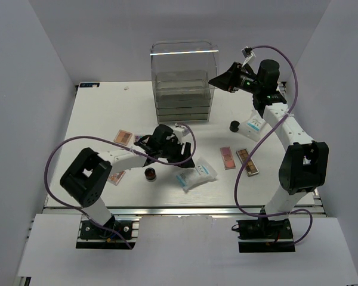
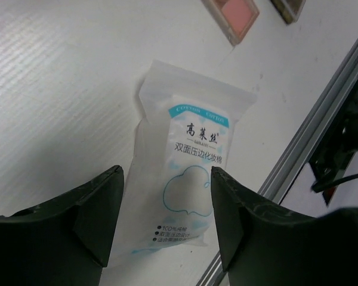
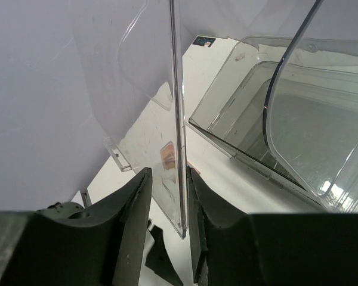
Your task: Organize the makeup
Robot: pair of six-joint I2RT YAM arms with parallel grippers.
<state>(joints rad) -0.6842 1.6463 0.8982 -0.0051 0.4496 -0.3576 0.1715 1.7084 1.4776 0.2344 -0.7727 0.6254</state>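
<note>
A white-blue crinkly packet (image 2: 188, 161) lies flat near the table's front edge, also seen in the top view (image 1: 198, 174). My left gripper (image 2: 166, 173) hovers just over it, open, one finger on each side, neither touching it (image 1: 182, 156). My right gripper (image 1: 219, 79) is at the raised clear lid (image 3: 137, 89) of the acrylic drawer box (image 1: 184, 89). The lid's edge stands between its fingers (image 3: 169, 173), against the right one, with a gap on the left. Pink (image 1: 227, 158) and brown (image 1: 247, 161) palettes, a dark jar (image 1: 150, 174) and a black cylinder (image 1: 234, 126) lie loose.
Three more palettes lie at the left (image 1: 123, 137) (image 1: 116, 177). A second white-blue packet (image 1: 252, 126) sits by the black cylinder. The metal rail (image 2: 310, 137) of the table's front edge runs close beside the first packet. The box's open top tray (image 3: 298, 125) is below the lid.
</note>
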